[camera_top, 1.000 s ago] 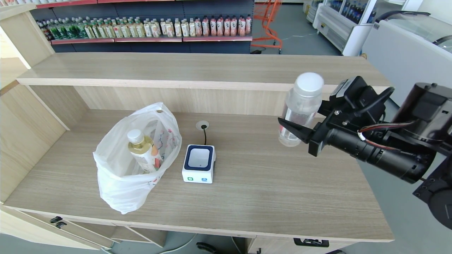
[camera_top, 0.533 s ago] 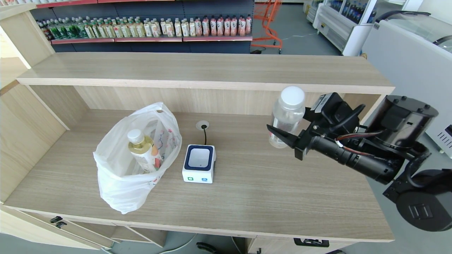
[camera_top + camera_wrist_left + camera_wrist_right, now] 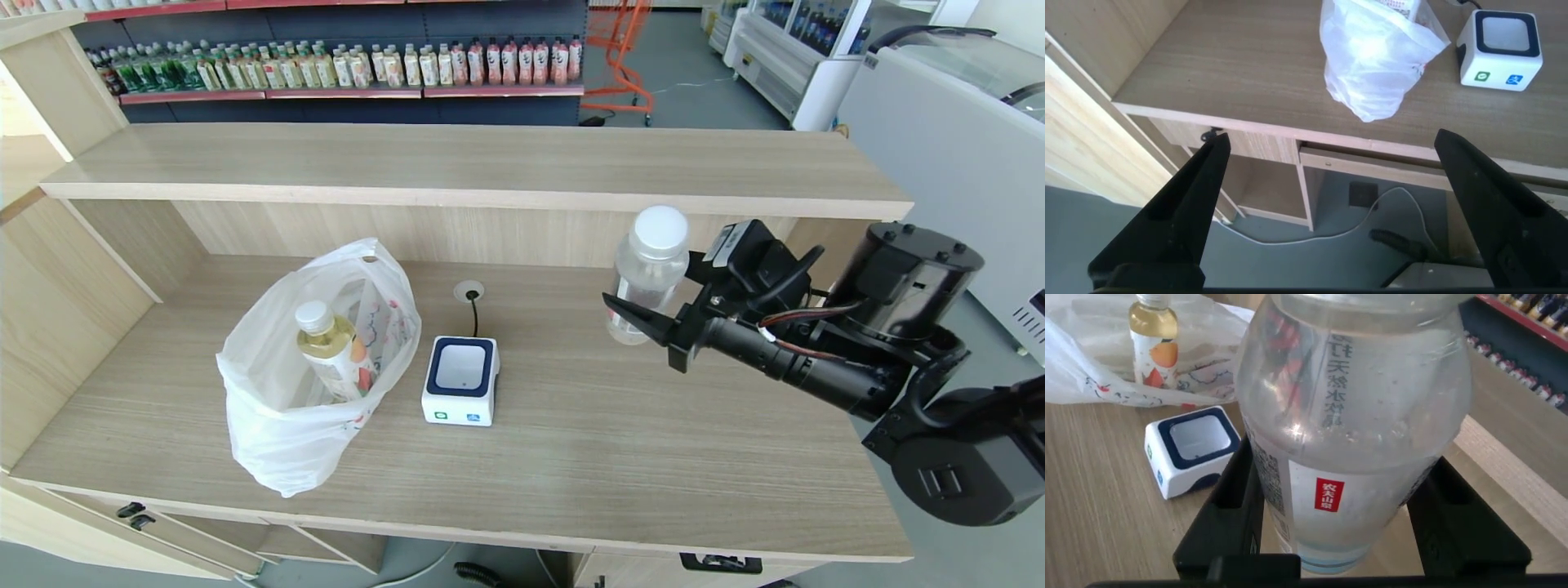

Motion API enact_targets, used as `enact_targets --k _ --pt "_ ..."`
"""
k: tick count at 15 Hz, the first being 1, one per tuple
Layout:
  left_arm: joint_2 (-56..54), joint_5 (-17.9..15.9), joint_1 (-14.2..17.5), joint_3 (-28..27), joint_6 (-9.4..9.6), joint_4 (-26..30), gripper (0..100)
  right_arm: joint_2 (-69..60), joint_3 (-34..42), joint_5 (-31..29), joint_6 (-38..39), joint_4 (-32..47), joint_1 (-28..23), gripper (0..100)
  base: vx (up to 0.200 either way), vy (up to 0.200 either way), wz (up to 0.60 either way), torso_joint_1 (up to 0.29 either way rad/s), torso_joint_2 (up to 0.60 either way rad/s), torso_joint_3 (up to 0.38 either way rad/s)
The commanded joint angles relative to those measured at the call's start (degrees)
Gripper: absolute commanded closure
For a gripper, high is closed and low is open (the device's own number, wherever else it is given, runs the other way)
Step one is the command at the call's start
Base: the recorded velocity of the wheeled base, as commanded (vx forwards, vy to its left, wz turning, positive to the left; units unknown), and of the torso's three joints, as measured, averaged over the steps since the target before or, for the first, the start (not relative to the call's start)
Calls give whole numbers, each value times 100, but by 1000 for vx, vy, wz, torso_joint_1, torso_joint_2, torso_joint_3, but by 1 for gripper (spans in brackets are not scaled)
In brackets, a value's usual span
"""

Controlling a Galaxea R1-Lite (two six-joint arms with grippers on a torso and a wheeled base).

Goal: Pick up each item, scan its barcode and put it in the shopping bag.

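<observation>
So the right gripper (image 3: 633,307) is clamping the water bottle (image 3: 649,269) low on its body, holding it upright above the counter (image 3: 612,457), well right of the scanner (image 3: 460,378). With a top-heavy, slick bottle, it's probably risking a tilt or slip, or fingers blocking the barcode. The left gripper (image 3: 1331,140) is hanging open off the counter's front edge, near the shopping bag (image 3: 277,425).

Scanner (image 3: 460,380) stands on the counter (image 3: 612,441) between the held bottle (image 3: 647,273) and the shopping bag (image 3: 273,437).
</observation>
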Motion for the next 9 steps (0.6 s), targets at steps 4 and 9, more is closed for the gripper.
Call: enact_targets --k 4,9 --pt "-2 3 0 0 -42 1 0 51 -103 148 25 -1 72 100 0 200 0 2 4 1" --pt "6 3 0 0 -42 1 0 227 -68 227 25 -177 63 100 0 200 0 0 2 2"
